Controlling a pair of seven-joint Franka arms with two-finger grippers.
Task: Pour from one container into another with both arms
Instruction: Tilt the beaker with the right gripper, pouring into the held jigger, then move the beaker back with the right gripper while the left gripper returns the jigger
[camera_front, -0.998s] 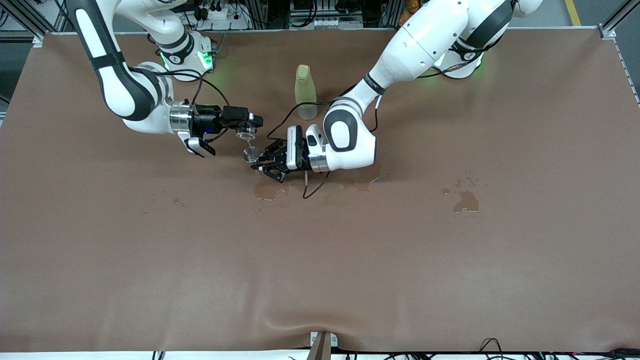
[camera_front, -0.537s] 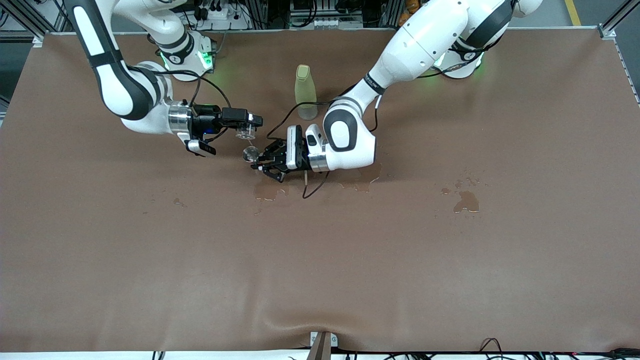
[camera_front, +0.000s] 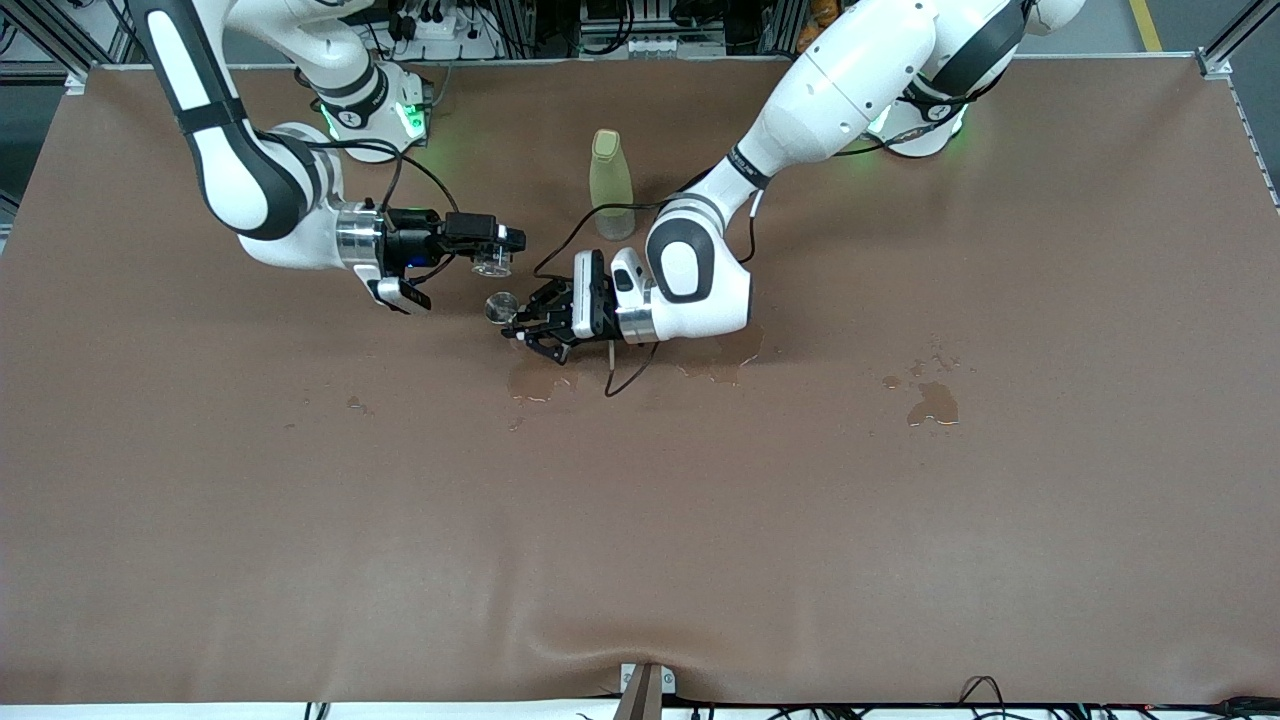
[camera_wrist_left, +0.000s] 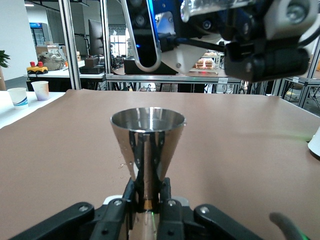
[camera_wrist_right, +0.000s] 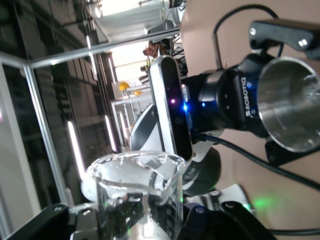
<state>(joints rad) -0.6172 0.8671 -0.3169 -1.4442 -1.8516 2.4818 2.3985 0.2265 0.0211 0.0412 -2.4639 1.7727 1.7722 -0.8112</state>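
Both arms: the right arm (camera_front: 250, 170) reaches in from its base toward the table's middle; the left arm (camera_front: 800, 120) bends down to meet it.
Right gripper (camera_front: 497, 243): clamped on a clear glass beaker (camera_front: 491, 264), up in the air, tipped above the metal cup.
Left gripper (camera_front: 528, 322): closed around the narrow waist of a shiny metal jigger (camera_front: 499, 307), low over the table, cup mouth up.
Beaker against jigger: apart, the beaker's rim just above and beside the jigger's mouth.
Around: a pale green bottle (camera_front: 611, 185) stands upright, farther from the front camera than the left gripper; wet patches (camera_front: 930, 400) darken the brown table cover (camera_front: 640, 520), one right under the left gripper.
In the way: nothing between the two vessels.
Change: a second ago the beaker had a thread of liquid falling to the jigger; now no stream shows.
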